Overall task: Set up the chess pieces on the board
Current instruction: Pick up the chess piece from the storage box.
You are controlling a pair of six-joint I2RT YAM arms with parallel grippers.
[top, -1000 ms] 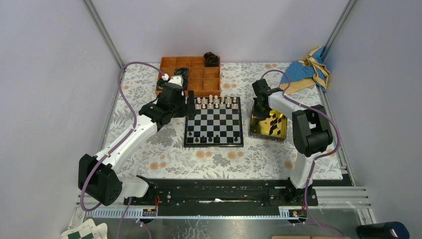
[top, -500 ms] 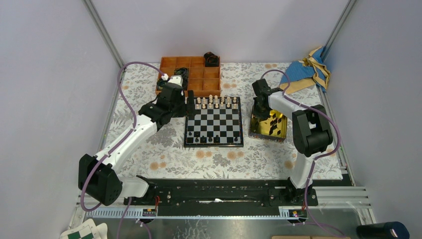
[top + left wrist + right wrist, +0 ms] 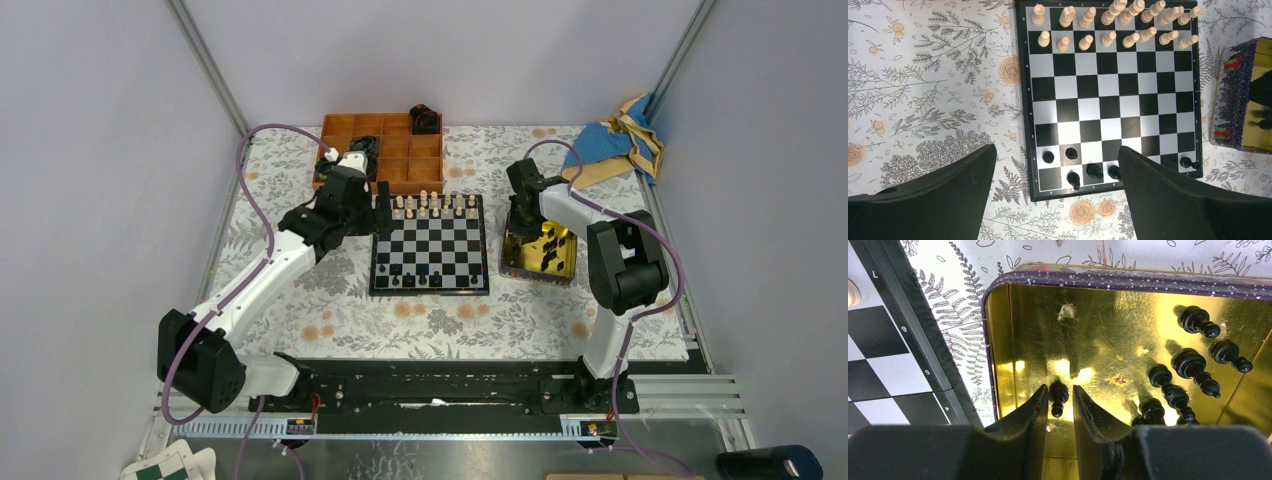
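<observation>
Right hand (image 3: 1060,407) in gold tin (image 3: 1108,276); floral tablecloth (image 3: 450,320), grey walls (image 3: 100,150).

I count sixteen cream-coloured chessmen (image 3: 1086,42) and seven small black chessmen (image 3: 1071,153) on one black-and-silver checkered board (image 3: 1108,107), with at least six more black ones in one gold-lined metal tin (image 3: 1098,315).

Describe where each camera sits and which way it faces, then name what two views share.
Top external: fixed above and behind the arm bases, looking down at the table; left arm and right arm show whole.
Left wrist: on the left arm, facing down at the chessboard; the left tool's two black fingers frame the bottom.
Right wrist: on the right arm, facing down into the gold tin; the right tool's fingers flank a black pawn.
Shared: both wrist views catch tin and chessboard.
</observation>
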